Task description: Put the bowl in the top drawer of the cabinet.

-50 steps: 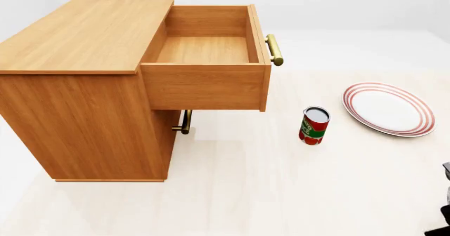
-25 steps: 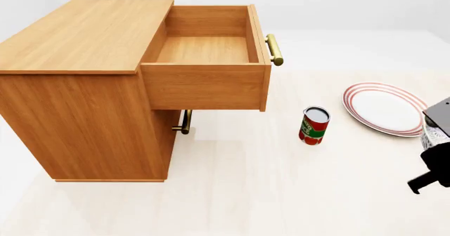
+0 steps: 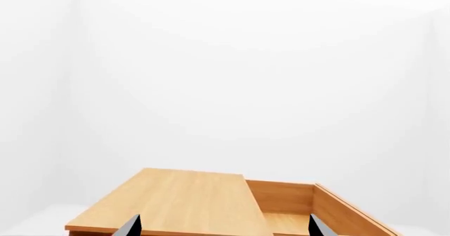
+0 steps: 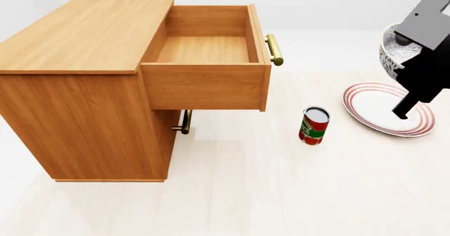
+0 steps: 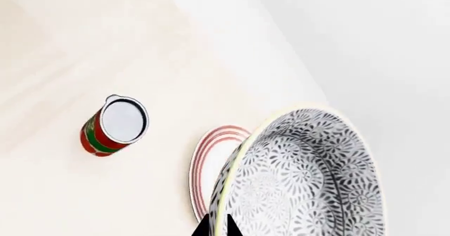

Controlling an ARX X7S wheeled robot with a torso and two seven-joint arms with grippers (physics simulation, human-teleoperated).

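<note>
- Bowl [image 4: 391,54], head view: the speckled bowl hangs in the air at the far right, above the far rim of the plate [image 4: 380,109], mostly hidden behind the right gripper [image 4: 410,67]; only a slice of its patterned wall shows.
- Same view: the cabinet [image 4: 77,88] fills the left half, and its top drawer [image 4: 207,49] is pulled fully out to the right with a bare wooden floor. Open tabletop [image 4: 281,194] lies between the brass handle [image 4: 274,49] and the bowl, with the red and green can [image 4: 314,125] standing near and below that gap, apart from both drawer and plate. The lower drawer's handle [image 4: 185,121] peeks out under the open one.
- Right wrist view: here the bowl [image 5: 309,178] shows much of its patterned inside, tilted, with the two dark fingertips [image 5: 218,228] pressed onto its rim, pinching it. The plate's red rings [image 5: 211,162] show just past the rim, and the can [image 5: 116,125] stands well apart.
- Left wrist view: the left gripper [image 3: 221,226] shows only two fingertips [image 3: 130,226] set wide apart, holding nothing. Beyond them lie the cabinet top [image 3: 183,199] and the open drawer [image 3: 295,209]; bowl, plate and can are out of sight.
</note>
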